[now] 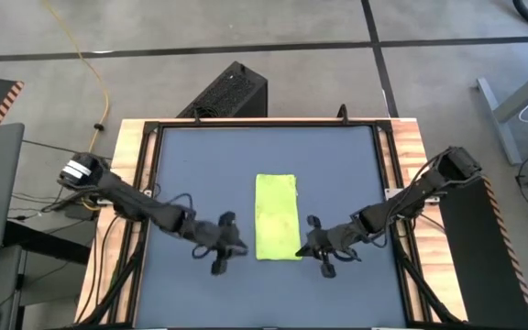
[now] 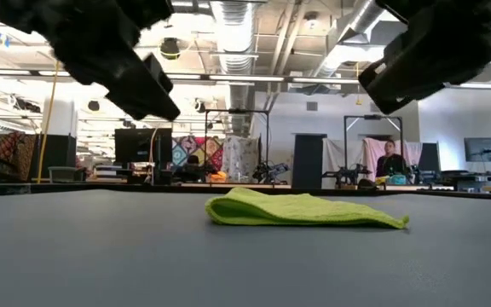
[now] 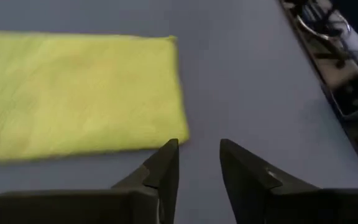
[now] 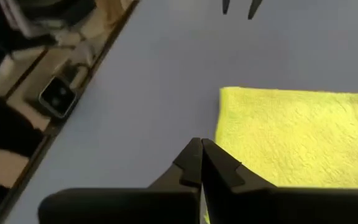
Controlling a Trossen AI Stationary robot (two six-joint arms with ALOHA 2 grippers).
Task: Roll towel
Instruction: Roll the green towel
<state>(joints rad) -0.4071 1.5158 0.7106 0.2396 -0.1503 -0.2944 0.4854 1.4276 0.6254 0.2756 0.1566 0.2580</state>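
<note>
The lime yellow-green towel (image 1: 278, 216) lies flat on the dark table mat as a folded narrow rectangle, its long sides running from the near to the far edge. It also shows in the low view (image 2: 305, 210). My left gripper (image 1: 242, 245) is open just left of the towel's near end (image 3: 166, 134), above the mat. My right gripper (image 1: 302, 247) is shut just right of the same near end (image 4: 229, 124), also above the mat. Neither touches the towel.
A black frame (image 1: 128, 183) runs around the dark mat (image 1: 200, 174). A black box (image 1: 227, 92) stands on the floor beyond the far edge. In the low view a person (image 2: 390, 159) shows in the room far behind the table.
</note>
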